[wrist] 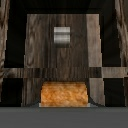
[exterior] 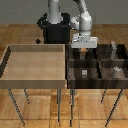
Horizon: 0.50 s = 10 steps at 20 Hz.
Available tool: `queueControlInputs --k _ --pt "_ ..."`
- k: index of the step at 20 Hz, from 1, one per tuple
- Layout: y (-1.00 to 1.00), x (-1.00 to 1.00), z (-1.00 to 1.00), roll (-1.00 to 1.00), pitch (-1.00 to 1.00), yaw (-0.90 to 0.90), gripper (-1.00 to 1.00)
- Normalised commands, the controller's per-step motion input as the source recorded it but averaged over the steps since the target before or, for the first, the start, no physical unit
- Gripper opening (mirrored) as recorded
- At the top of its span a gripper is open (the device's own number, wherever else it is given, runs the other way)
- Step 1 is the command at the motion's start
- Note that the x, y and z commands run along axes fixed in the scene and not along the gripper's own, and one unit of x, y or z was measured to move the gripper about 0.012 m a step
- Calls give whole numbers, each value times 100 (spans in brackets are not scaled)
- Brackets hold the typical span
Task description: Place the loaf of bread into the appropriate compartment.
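The loaf of bread (exterior: 82,50) is a tiny orange-brown block right under my gripper (exterior: 83,49), which is shut on it and holds it above the back left compartment of the dark wooden divided tray (exterior: 95,80). In the wrist view the loaf (wrist: 63,94) sits at the middle of the near edge, with the tray's dark compartments and dividers (wrist: 64,71) beyond it. My fingers themselves do not show clearly in the wrist view.
A large light wooden box (exterior: 35,62) stands at the exterior view's left of the tray. Small grey-white blocks lie in tray compartments (exterior: 84,73) (exterior: 116,70); one shows in the wrist view (wrist: 61,36). Both stand on thin legs.
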Motion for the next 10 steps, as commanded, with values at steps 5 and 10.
queueControlInputs --k 5,10 --pt "0 100 0 0 0 0 -100" --pt "0 80 0 0 0 0 100"
